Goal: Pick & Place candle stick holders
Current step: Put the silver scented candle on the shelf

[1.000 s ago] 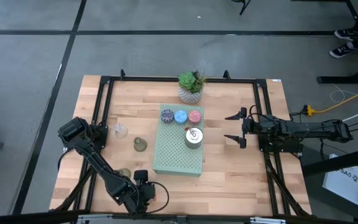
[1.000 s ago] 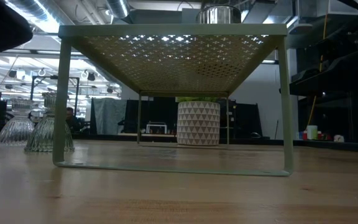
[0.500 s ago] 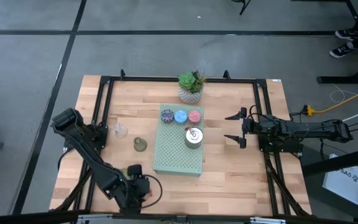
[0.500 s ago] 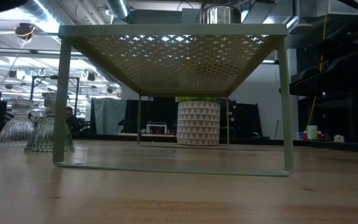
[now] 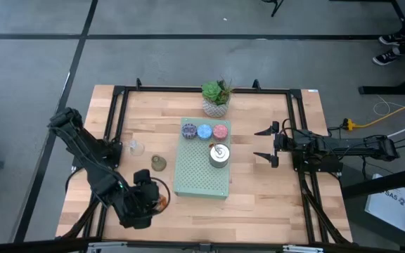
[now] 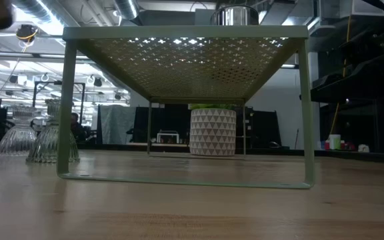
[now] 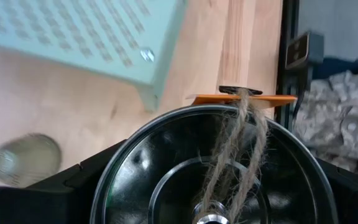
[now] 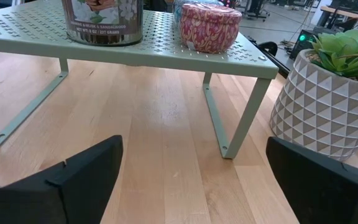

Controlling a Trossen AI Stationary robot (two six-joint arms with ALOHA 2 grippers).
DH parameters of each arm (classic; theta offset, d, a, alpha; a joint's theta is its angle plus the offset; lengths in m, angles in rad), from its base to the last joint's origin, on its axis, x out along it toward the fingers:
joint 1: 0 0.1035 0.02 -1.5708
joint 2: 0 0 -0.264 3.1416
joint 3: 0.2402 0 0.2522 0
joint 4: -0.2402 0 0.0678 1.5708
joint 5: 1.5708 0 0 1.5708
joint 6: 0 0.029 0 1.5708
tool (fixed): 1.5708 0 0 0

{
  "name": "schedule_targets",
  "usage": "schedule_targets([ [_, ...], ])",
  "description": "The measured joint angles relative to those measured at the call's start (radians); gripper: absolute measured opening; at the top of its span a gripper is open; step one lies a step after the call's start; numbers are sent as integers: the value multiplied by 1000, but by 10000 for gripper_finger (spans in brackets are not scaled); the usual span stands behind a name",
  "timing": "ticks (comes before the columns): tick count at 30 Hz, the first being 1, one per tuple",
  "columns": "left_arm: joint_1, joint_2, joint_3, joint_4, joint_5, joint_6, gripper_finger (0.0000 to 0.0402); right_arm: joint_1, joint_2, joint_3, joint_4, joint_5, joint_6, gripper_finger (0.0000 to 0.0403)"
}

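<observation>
One dark holder (image 5: 158, 199) in left end effector (image 5: 150, 198), beside shelf (image 5: 201, 184)

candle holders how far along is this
Done: purple holder, blue holder, pink holder and silver holder sit on the green shelf. In hand: left pincer grips a dark round holder. Left: clear holder and olive holder on the table. Right pincer waits open.
</observation>
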Motion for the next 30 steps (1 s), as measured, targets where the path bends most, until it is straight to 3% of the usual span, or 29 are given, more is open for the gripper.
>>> schedule_targets([
  [8, 85, -98, 0, -24, -24, 63, 348, 0, 0, 0, 0, 0, 0, 399],
  [18, 270, -153, 0, -27, 84, 239, 348, 0, 0, 0, 0, 0, 0, 399],
  [30, 511, -160, 0, -4, 208, 568, 348, 0, 0, 0, 0, 0, 0, 399],
])
